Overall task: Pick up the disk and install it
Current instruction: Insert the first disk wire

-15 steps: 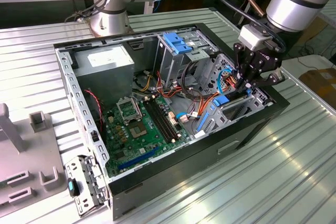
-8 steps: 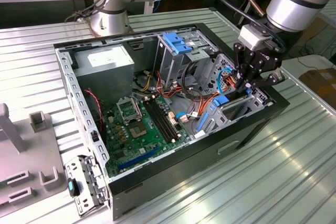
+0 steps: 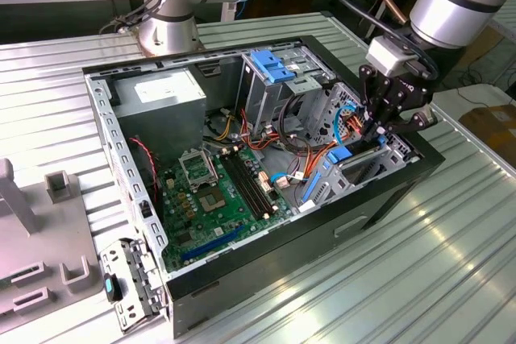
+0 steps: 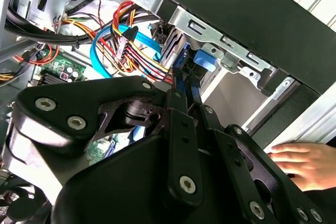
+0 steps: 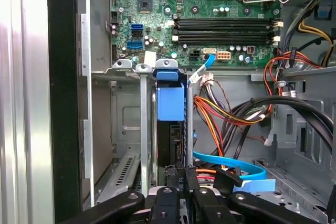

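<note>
The disk (image 5: pixel 170 103) stands on edge in a narrow silver bay at the front of the open computer case (image 3: pixel 387 199), its bright blue carrier frame facing the motherboard. My gripper (image 5: pixel 180 174) is shut on its near edge, the two black fingers close together on either side. In the second wrist view the gripper (image 4: pixel 185 85) reaches up to the blue frame of the disk (image 4: pixel 202 59). In the exterior view the gripper (image 3: pixel 376 133) hangs over the case's right end, with the blue end of the disk (image 3: pixel 339 153) just inside.
Red, orange and yellow cables (image 5: pixel 226 119) and a blue data cable (image 5: pixel 231 163) lie right beside the bay. A tall silver drive cage with a blue latch (image 3: pixel 274 66) stands behind it. The motherboard (image 3: pixel 218 199) covers the case floor. A person's hand (image 4: pixel 304 166) rests outside the case.
</note>
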Robot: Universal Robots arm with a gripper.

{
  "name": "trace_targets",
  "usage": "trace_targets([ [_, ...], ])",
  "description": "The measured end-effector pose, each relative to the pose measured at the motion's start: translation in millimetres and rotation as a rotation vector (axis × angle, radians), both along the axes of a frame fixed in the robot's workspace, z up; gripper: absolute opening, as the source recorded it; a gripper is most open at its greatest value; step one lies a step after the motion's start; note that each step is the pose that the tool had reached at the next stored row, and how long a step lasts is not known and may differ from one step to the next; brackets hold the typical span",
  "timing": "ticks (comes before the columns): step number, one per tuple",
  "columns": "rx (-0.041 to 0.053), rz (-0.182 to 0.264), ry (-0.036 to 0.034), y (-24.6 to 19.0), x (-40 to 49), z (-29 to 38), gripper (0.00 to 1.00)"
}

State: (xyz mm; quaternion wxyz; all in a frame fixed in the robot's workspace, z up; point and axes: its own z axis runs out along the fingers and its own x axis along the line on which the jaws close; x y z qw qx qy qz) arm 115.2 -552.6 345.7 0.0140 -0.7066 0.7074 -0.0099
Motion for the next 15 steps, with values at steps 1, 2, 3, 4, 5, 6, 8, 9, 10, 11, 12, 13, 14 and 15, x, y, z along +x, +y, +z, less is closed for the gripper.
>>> trace_targets([
  [1, 0.0006, -0.002, 0.0000, 0.1, 0.0, 0.0, 0.17],
  [2, 0.0011, -0.003, 0.0000, 0.0, 0.0, 0.0, 0.17],
  [3, 0.0019, -0.003, 0.0000, 0.1, 0.0, 0.1, 0.17],
  [4, 0.0067, -0.004, 0.0000, 0.1, 0.0, -0.1, 0.17],
  [5, 0.0098, -0.005, 0.0000, 0.0, 0.0, -0.3, 0.17],
  [6, 0.0097, -0.007, 0.0000, -0.1, 0.1, -0.2, 0.17],
  [8, 0.0097, -0.013, 0.0000, -0.1, 0.6, -0.2, 0.17],
  [9, 0.0098, -0.016, 0.0000, -0.1, 0.6, -0.3, 0.17],
  [10, 0.0097, -0.019, 0.0000, -0.1, 0.7, -0.2, 0.17],
  [11, 0.0098, -0.019, -0.0001, -0.1, 0.7, -0.3, 0.17],
  [12, 0.0096, -0.019, 0.0000, -0.4, 0.7, -0.2, 0.17],
  [13, 0.0097, -0.019, -0.0001, -0.8, 0.7, -0.3, 0.17],
  [14, 0.0097, -0.013, -0.0001, -1.2, 0.7, -0.3, 0.17],
  [15, 0.0098, -0.009, 0.0000, -1.2, 0.6, -0.3, 0.17],
])
